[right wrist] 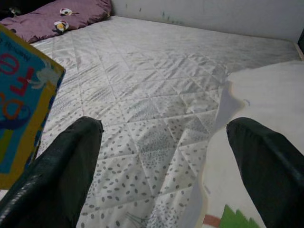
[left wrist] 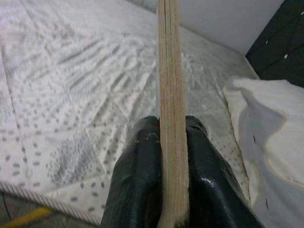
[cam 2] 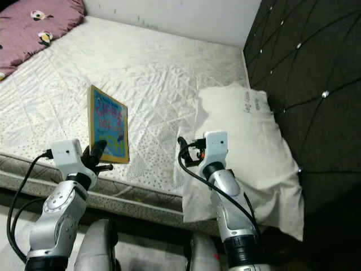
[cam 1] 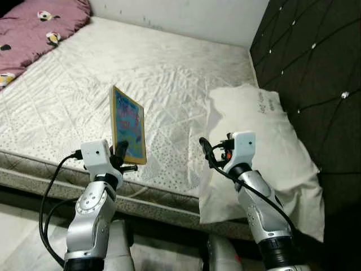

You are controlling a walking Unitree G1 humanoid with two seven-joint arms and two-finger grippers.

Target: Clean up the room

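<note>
A thin children's board book (cam 1: 128,125) with a blue and yellow cover stands upright above the near edge of the white mattress (cam 1: 146,73). My left gripper (cam 1: 120,157) is shut on its lower edge; in the left wrist view both black fingers (left wrist: 137,166) clamp the book's page edge (left wrist: 170,109). My right gripper (right wrist: 164,142) is open, held over the mattress next to the white pillow (cam 1: 265,141). Nothing is between its fingers (right wrist: 66,161). The book's cover (right wrist: 21,95) shows beside them.
A purple blanket (cam 1: 34,28) with small panda figures lies at the far left of the bed. A dark tufted headboard (cam 1: 316,56) rises on the right, and a white wall runs behind the bed. The pillow overhangs the mattress's near edge.
</note>
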